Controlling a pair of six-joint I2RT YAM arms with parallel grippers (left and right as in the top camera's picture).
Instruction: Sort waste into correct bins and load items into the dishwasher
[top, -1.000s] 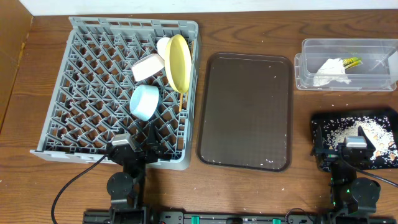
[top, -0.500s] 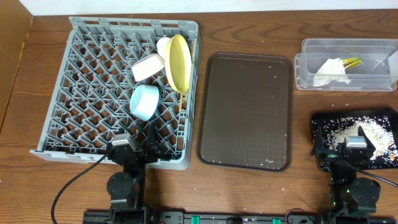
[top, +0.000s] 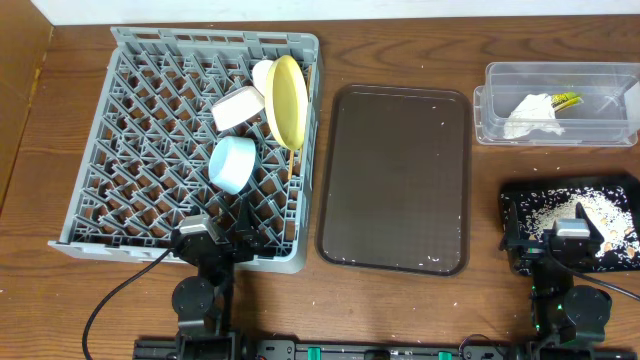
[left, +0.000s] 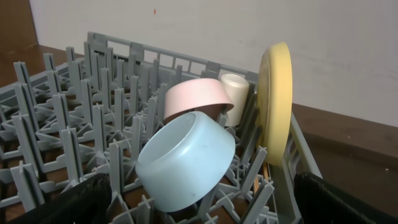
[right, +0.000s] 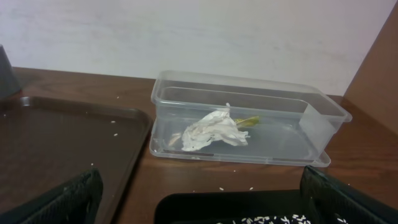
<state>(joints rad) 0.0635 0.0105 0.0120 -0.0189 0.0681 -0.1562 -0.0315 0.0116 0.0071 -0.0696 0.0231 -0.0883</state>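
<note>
The grey dishwasher rack (top: 150, 120) holds the yellow plate (top: 286, 98) on edge, a pinkish-white bowl (top: 237, 107), a light-blue bowl (top: 232, 163), a cream cup (top: 262, 72) and chopsticks (top: 291, 160). My left gripper (top: 225, 238) hovers open at the rack's front edge, the blue bowl (left: 186, 158) just ahead of its empty jaws (left: 205, 208). The clear tub (top: 600, 75) contains the napkin (top: 530, 115) and wrapper (top: 566, 99). Crumbs (top: 545, 212) lie in the black bin (top: 515, 200). Above that bin my right gripper (top: 572, 228) is open and empty (right: 202, 205).
A dark brown tray (top: 395, 180) with a few stray crumbs lies between the rack and the bins. A few grains dot the wooden table (right: 298, 186) between tub and black bin. A wall stands behind the table.
</note>
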